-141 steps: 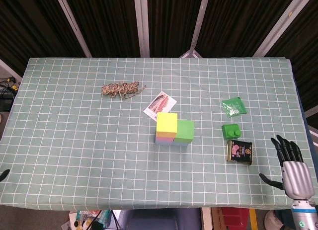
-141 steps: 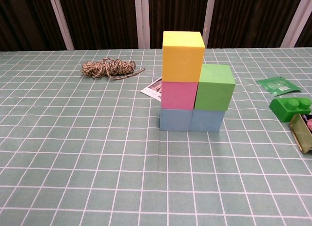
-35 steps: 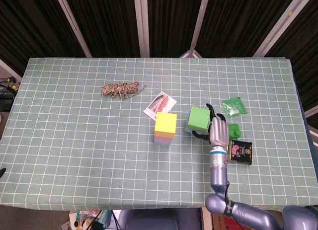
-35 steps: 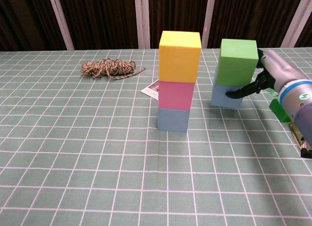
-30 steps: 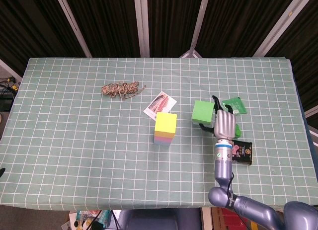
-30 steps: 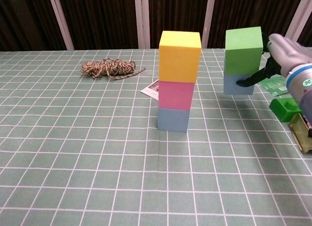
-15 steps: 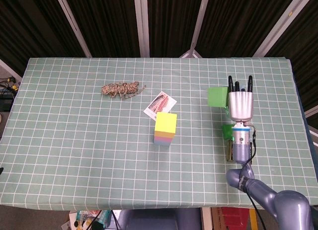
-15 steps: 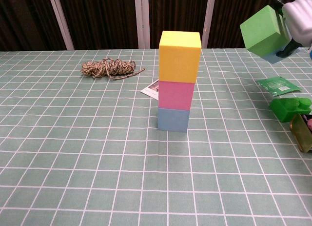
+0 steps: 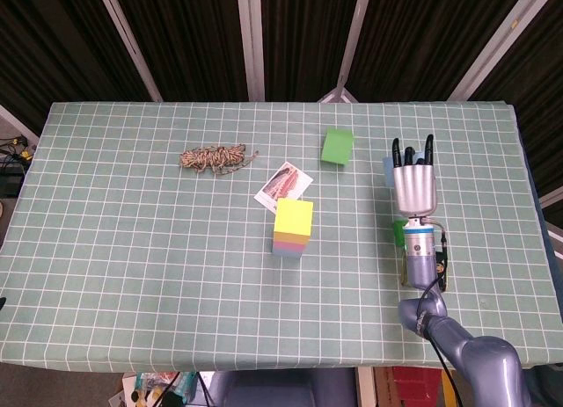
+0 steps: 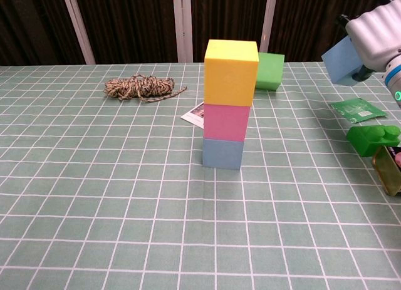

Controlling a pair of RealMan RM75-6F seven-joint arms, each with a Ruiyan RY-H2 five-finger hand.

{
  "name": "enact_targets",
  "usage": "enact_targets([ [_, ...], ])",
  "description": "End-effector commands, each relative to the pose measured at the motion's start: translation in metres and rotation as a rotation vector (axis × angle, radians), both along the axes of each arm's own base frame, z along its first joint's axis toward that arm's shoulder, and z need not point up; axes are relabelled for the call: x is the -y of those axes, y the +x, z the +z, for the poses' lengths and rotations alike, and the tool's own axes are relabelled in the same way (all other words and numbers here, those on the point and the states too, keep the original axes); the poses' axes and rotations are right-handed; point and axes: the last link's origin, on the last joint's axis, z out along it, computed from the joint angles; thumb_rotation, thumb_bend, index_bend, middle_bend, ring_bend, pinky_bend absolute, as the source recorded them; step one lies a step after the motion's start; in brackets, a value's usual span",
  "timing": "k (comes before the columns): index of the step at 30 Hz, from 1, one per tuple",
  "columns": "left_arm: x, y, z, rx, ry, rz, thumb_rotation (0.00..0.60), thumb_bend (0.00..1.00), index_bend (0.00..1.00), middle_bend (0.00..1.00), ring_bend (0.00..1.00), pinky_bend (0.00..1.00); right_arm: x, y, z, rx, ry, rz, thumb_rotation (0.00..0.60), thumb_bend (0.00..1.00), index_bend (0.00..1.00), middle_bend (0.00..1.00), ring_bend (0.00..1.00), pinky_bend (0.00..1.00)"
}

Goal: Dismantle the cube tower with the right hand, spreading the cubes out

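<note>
The cube tower stands mid-table as one column: a yellow cube on a pink cube on a light blue cube. A green cube lies alone on the table behind and to the right of the tower, and shows as the green cube in the chest view. My right hand is raised at the right and holds a second light blue cube against its palm side. In the chest view my right hand sits at the top right corner. My left hand does not show.
A rope bundle and a photo card lie behind and left of the tower. At the right lie a green packet, a green toy brick and a tin, under or near my right arm.
The green cube has left my right hand and now lies on the table far behind the tower. The hand still holds the light blue cube, aloft at the right.
</note>
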Motion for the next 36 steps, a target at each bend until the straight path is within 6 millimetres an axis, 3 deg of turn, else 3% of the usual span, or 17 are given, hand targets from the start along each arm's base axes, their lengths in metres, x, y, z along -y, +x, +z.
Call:
enact_targets([
  [1, 0.000, 0.000, 0.000, 0.001, 0.000, 0.001, 0.600, 0.18, 0.20, 0.00, 0.00, 0.08, 0.001, -0.010, -0.003, 0.191, 0.011, -0.085, 0.600, 0.22, 0.18, 0.56, 0.73, 0.13],
  [6, 0.000, 0.000, -0.001, -0.004, -0.003, -0.001, 0.600, 0.18, 0.20, 0.00, 0.00, 0.08, 0.002, -0.026, 0.010, 0.221, -0.004, -0.141, 0.600, 0.22, 0.19, 0.56, 0.72, 0.13],
  [10, 0.000, 0.001, -0.002, -0.008, -0.007, -0.002, 0.600, 0.18, 0.20, 0.00, 0.00, 0.08, 0.001, -0.035, 0.012, 0.397, 0.027, -0.186, 0.600, 0.22, 0.18, 0.56, 0.72, 0.13],
  [16, 0.001, 0.001, -0.003, -0.010, -0.009, -0.005, 0.600, 0.18, 0.20, 0.00, 0.00, 0.08, -0.005, -0.032, 0.009, 0.737, 0.155, -0.282, 0.600, 0.22, 0.18, 0.56, 0.71, 0.13],
  [21, 0.002, 0.001, -0.002, -0.011, -0.006, -0.005, 0.600, 0.18, 0.20, 0.00, 0.00, 0.08, -0.011, -0.026, 0.010, 0.801, 0.220, -0.297, 0.600, 0.22, 0.18, 0.55, 0.66, 0.13],
  [23, 0.002, 0.001, -0.002, -0.009, -0.005, -0.004, 0.600, 0.18, 0.20, 0.00, 0.00, 0.08, -0.012, -0.024, 0.009, 0.814, 0.238, -0.304, 0.600, 0.22, 0.18, 0.51, 0.59, 0.11],
  [27, 0.001, 0.000, -0.001, -0.008, -0.004, -0.002, 0.600, 0.18, 0.20, 0.00, 0.00, 0.08, -0.014, -0.023, 0.009, 0.808, 0.267, -0.313, 0.600, 0.21, 0.14, 0.28, 0.32, 0.01],
  [30, 0.001, 0.000, 0.000, -0.006, -0.002, -0.003, 0.600, 0.18, 0.20, 0.00, 0.00, 0.08, -0.013, -0.023, 0.013, 0.773, 0.259, -0.305, 0.600, 0.20, 0.11, 0.17, 0.21, 0.00],
  [36, 0.001, 0.000, 0.001, -0.001, 0.004, -0.002, 0.600, 0.19, 0.21, 0.00, 0.00, 0.08, -0.012, -0.024, 0.023, 0.720, 0.215, -0.280, 0.600, 0.16, 0.06, 0.00, 0.10, 0.00],
])
